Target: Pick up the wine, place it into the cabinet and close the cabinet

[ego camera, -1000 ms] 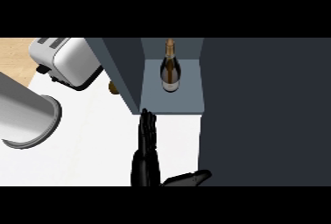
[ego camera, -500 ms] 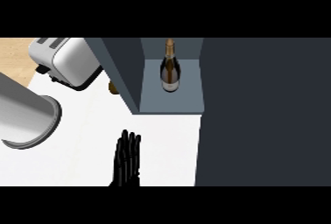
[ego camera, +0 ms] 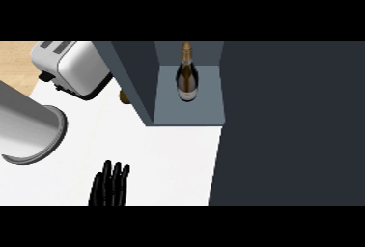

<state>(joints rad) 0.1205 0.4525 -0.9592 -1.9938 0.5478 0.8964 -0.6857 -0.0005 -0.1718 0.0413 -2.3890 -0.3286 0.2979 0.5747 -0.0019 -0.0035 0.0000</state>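
Inside the cabinet [ego camera: 187, 114] the wine [ego camera: 188, 79] looks heavy, slick, breakable glass, so I'd grip its wide body; my left hand [ego camera: 109, 185] shows straight, empty fingers.

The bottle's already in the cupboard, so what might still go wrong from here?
1. The cabinet is not yet closed, and the left hand sits low at the picture's edge, apart from it, so that step may go undone.
2. The wine sits in the open compartment; a careless push on the cabinet might jolt it.
3. On its way up, the hand could brush the toaster.
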